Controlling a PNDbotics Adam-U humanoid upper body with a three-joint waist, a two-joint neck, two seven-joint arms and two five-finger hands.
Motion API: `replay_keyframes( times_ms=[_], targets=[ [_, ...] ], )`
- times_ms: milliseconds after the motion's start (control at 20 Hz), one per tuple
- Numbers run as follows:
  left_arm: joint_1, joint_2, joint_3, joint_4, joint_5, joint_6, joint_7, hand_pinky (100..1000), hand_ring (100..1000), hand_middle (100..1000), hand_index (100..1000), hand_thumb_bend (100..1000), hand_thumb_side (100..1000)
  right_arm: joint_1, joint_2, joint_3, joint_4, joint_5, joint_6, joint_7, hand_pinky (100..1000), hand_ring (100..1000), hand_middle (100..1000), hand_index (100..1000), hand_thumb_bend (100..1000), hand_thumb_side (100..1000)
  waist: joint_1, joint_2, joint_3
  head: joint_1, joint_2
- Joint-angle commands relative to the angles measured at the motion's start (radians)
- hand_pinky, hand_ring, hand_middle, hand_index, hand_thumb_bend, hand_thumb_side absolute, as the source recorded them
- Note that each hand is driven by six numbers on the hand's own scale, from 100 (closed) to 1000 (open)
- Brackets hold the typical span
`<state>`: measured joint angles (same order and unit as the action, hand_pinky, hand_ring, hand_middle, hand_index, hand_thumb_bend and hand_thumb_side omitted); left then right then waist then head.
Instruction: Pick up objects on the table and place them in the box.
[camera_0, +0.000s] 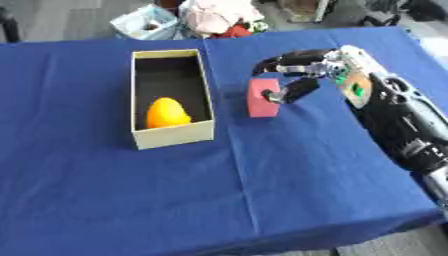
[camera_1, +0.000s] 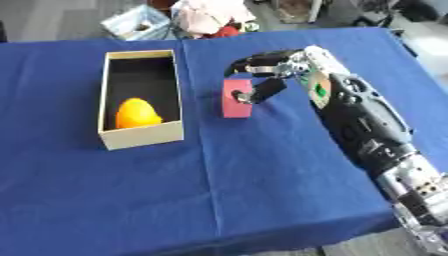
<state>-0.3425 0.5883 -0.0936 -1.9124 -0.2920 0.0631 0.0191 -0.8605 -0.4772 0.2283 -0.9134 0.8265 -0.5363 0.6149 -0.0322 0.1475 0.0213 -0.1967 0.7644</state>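
Right hand (camera_0: 293, 75), black with silver joints, reaching in from the right: fingers curved above a pinkish-red rectangular block (camera_0: 261, 98), thumb just touching it, so not yet clamped on the block. Block resting on the blue tablecloth (camera_0: 262, 190); upright, just right of the box and apart from it.

Further left, an open cream cardboard box (camera_0: 173, 135) with a dark inside, long side running away from the camera. Inside, at the near end, a rounded orange-yellow object (camera_0: 166, 113), egg-like in shape. Far end of the box bare.

By the look of things, partway through: one object already boxed, the red block about to be grasped but not yet in hand, a short move leftward and a release above the box still to come. No other loose objects on the cloth, so likely the last one.

Left hand absent from both views.

Between views, little difference. Right eye view: more of the forearm and wrist toward the lower right corner, and more of the cloth's right edge. Left eye view: arm cut off sooner at the right edge.
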Motion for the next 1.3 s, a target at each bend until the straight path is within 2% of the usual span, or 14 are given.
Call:
replay_keyframes(
  times_ms=[50,200,350,550,600,700,750,800,850,900,1000,1300],
  targets=[
    [-0.007,0.014,0.014,-0.013,-0.002,0.0,-0.002,676,603,631,826,100,919,-0.012,-0.01,-0.01,0.01,0.022,-0.014,0.004,911,990,980,1000,100,829,0.003,-0.015,-0.001,-0.002,0.006],
    [-0.006,0.012,0.013,-0.014,-0.004,0.0,-0.003,676,603,631,826,100,916,-0.008,-0.004,-0.012,0.025,0.045,-0.015,-0.006,907,981,971,1000,100,827,0.005,-0.014,-0.001,-0.003,0.006],
    [-0.006,0.011,0.012,-0.014,-0.005,0.0,-0.004,676,603,631,826,100,914,-0.005,0.002,-0.016,0.038,0.06,-0.017,-0.023,893,950,939,1000,100,785,0.006,-0.014,0.0,-0.004,0.006],
    [-0.004,0.009,0.011,-0.014,-0.006,-0.001,-0.005,676,603,631,826,100,912,-0.004,0.006,-0.02,0.041,0.081,-0.02,-0.063,854,857,815,1000,100,666,0.005,-0.015,0.002,-0.006,0.006],
    [-0.004,0.009,0.011,-0.013,-0.006,-0.001,-0.005,676,603,632,827,100,912,-0.005,0.006,-0.022,0.038,0.085,-0.02,-0.08,828,784,715,1000,100,548,0.005,-0.015,0.002,-0.006,0.006],
    [-0.003,0.008,0.01,-0.011,-0.006,-0.001,-0.007,677,603,632,827,100,912,-0.005,0.005,-0.026,0.029,0.092,-0.018,-0.123,814,738,628,996,100,463,0.004,-0.015,0.003,-0.007,0.006],
    [-0.003,0.007,0.009,-0.01,-0.006,-0.002,-0.008,677,603,632,827,100,912,-0.006,0.005,-0.026,0.026,0.094,-0.017,-0.144,813,735,623,995,100,455,0.003,-0.015,0.004,-0.007,0.006],
    [-0.003,0.007,0.009,-0.01,-0.006,-0.002,-0.009,678,602,632,827,100,910,-0.007,0.004,-0.027,0.021,0.095,-0.016,-0.163,805,705,567,986,100,390,0.003,-0.015,0.005,-0.008,0.006],
    [-0.003,0.006,0.01,-0.009,-0.006,-0.003,-0.009,678,603,632,827,100,910,-0.01,0.002,-0.029,0.015,0.094,-0.015,-0.182,802,695,550,983,100,361,0.002,-0.015,0.005,-0.008,0.006],
    [-0.003,0.006,0.011,-0.009,-0.004,-0.003,-0.009,678,602,632,827,100,908,-0.013,0.0,-0.03,0.008,0.092,-0.013,-0.2,797,683,516,976,100,296,0.001,-0.016,0.006,-0.009,0.006],
    [-0.004,0.005,0.015,-0.012,0.0,-0.004,-0.006,679,602,632,827,100,905,-0.022,-0.005,-0.032,-0.008,0.092,-0.011,-0.231,792,673,487,969,100,260,0.0,-0.017,0.009,-0.009,0.006],
    [-0.003,0.004,0.032,-0.038,0.026,-0.002,0.014,679,600,629,824,100,898,-0.074,-0.023,-0.049,-0.039,0.071,0.01,-0.276,790,676,481,968,111,260,-0.004,-0.021,0.02,-0.014,0.006]
  ],
)
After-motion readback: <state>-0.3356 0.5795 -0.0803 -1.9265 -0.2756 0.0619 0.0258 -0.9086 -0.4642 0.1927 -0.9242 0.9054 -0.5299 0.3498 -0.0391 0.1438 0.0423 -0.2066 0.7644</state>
